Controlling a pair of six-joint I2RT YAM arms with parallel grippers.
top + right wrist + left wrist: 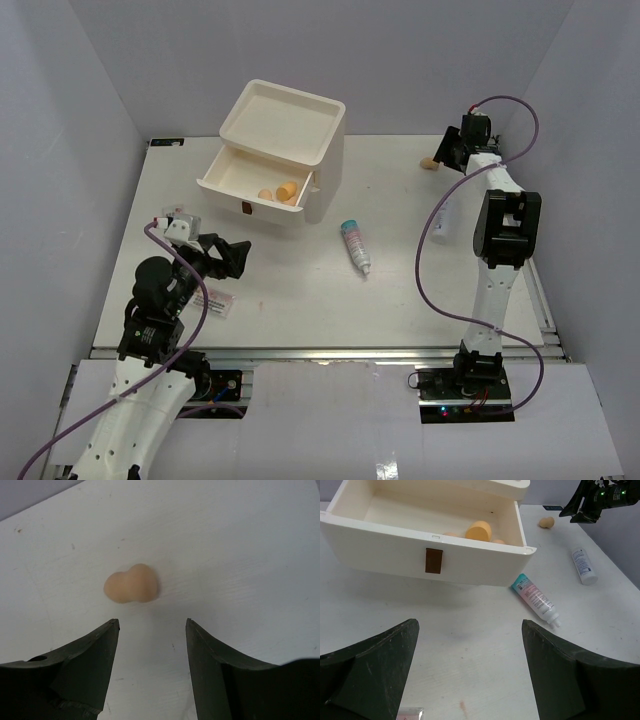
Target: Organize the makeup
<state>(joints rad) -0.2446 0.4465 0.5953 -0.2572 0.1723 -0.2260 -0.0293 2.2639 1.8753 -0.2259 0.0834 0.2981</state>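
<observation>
Left pincer point(469, 625) is spread wide and empty at near left, with the packet point(218, 302) on the tabletop point(330, 310) just behind it. The drawer point(228, 187) is open with sponges point(285, 192) inside. Far right is the key bit. A loose sponge point(131, 584) lies just ahead of the right pincer point(152, 622), slightly left of its centreline, long axis across the gap. Right pincer is partly spread and empty. The right arm is clearly nearer.
</observation>
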